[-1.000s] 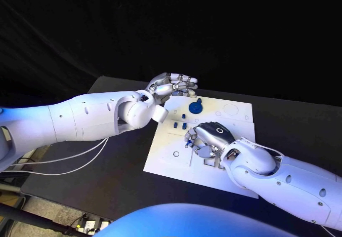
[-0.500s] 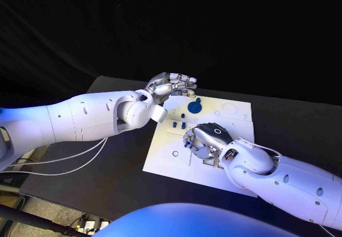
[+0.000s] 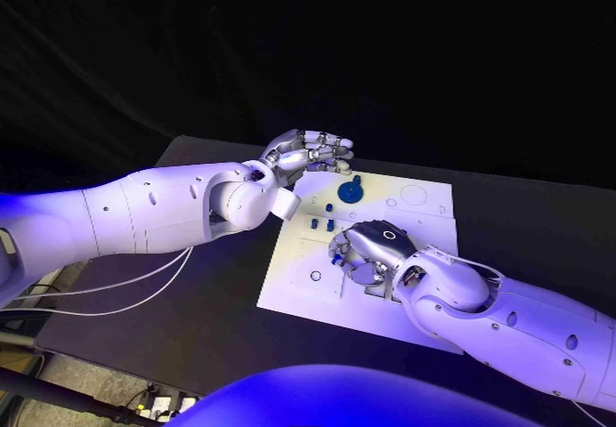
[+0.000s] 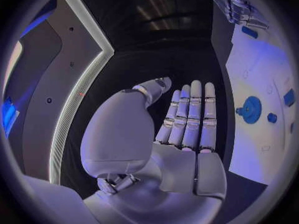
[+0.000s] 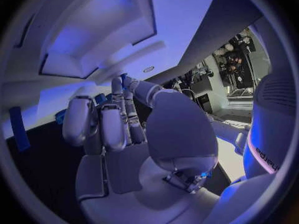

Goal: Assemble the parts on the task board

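Head view: task board [image 3: 308, 298] lies mid-surface on the black surface [image 3: 180, 294]. Left hand [image 3: 308, 153] hangs over the board's far-left corner, fingers curled in, nothing visible in it. Right hand [image 3: 368, 252] is low over the board's middle, palm down, fingers bent onto a small blue part [image 3: 339, 260] at its fingertips; cannot tell from here whether the part is gripped or just touched. Round blue part [image 3: 351, 189] sits on the far half of the board, three small blue pegs [image 3: 324, 226] between it and the right hand. Left wrist view: left hand [image 4: 181, 134] reads differently, palm flat, fingers straight and together, thumb off to the side, holding nothing. Views disagree, so its closure is a cannot-tell; empty either way. Round blue part [image 4: 251, 109] is on the board beside the fingertips, not touching. Right wrist view: right hand [image 5: 118, 134] has fingers curled toward the board, a blue bit showing at the fingertips; grip not confirmable. Judgement: step in hand is the right hand seating or picking a small part near board centre. Next move needs fine fingertip alignment over the slot and a straight press; left hand looks idle.
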Robot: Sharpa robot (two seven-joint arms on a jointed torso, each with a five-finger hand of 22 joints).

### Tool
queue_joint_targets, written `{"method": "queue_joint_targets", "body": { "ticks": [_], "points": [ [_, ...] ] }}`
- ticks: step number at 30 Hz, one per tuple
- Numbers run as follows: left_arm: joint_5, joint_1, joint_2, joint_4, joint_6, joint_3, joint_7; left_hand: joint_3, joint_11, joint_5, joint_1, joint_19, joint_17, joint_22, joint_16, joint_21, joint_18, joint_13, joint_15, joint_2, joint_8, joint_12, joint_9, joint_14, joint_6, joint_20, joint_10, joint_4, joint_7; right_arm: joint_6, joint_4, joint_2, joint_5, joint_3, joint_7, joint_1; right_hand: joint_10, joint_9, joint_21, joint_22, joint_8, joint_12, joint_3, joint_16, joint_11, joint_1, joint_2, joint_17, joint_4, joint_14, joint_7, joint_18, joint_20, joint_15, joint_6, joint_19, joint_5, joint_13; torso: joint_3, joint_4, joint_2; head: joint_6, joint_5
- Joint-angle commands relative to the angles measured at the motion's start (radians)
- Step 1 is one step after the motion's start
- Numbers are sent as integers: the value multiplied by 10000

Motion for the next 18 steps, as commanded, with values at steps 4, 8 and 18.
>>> {"method": "queue_joint_targets", "body": {
  "ticks": [4, 8, 18],
  "points": [
    [-40, 12, 5, 24, 131, 9, 34, -8, 15, -9, 71, 69, 9, -9, -35, -36, 91, 8, 72, 38, -38, -37, -12, -6, -86, 34, -55, -55, 170, 622, -65, 69, -311, -41, -235, -35, 29, 20, -16, 840, 65, -42, -58, 20, -88, -6, 68, -14, 8, 173, 50, -140, -10, -66, 27, 31, 36, 9, -2, -5, 4, 3, 0],
    [-41, 14, 1, 30, 137, 9, 28, -8, 15, -9, 71, 69, 9, -9, -35, -36, 91, 8, 72, 38, -38, -37, -12, -6, -86, 34, -55, -55, 170, 729, -75, 100, -339, -47, -245, -36, 25, 22, -27, 836, 63, -48, -70, 20, -87, -11, 60, -12, 6, 173, 52, -137, -9, -65, 22, 25, 34, 8, -4, -4, 1, -2, 2],
    [-42, 17, -12, 35, 151, 9, 18, -17, 19, -8, 63, 75, 21, -21, -47, -57, 91, 12, 75, 43, -39, -25, -12, -8, -89, 38, -64, -54, 175, 846, -78, 101, -356, -60, -224, -36, -5, 52, -91, 826, 43, -127, -317, 21, -70, -145, -27, -17, 61, 169, 47, -129, 10, -47, -28, -3, 184, -4, 3, -9, -4, -17, 10]
  ]
}}
